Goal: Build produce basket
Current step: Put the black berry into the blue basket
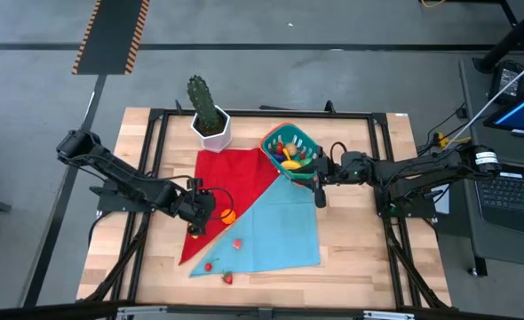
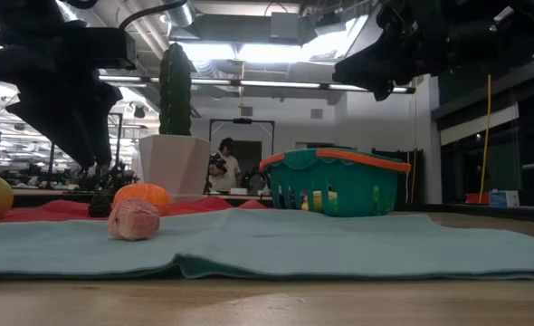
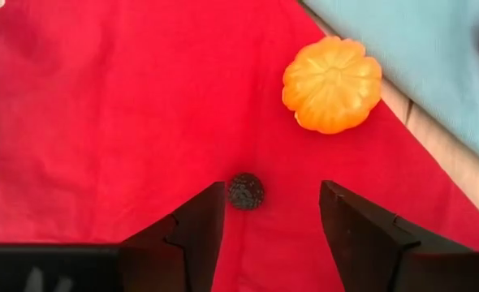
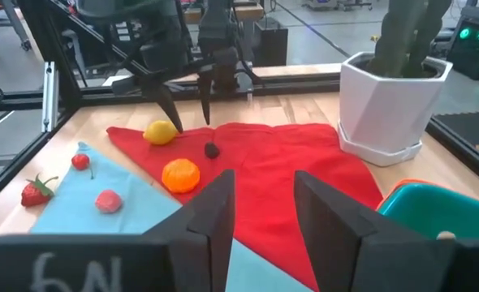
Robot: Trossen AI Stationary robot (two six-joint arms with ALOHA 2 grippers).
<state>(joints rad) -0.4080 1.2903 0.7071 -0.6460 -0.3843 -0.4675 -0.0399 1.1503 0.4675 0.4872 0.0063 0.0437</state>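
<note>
Red cloth (image 3: 101, 122) lies under left gripper (image 3: 272, 215) straddling dark berry (image 3: 245, 191).

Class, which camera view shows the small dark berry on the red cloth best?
The left wrist view: the dark berry lies sharp on the red cloth between the left hand's open fingers. The right wrist view shows a speck; the others barely show it.

Place: a robot lab in a big open office room.
Table: a light wooden table (image 1: 351, 258) inside a black metal frame (image 1: 155, 124).
Ceiling: long bright strip lights (image 2: 249, 50).
Side: an open grey laptop (image 1: 511, 182).
Back: a person (image 2: 223, 166) standing far off.
</note>
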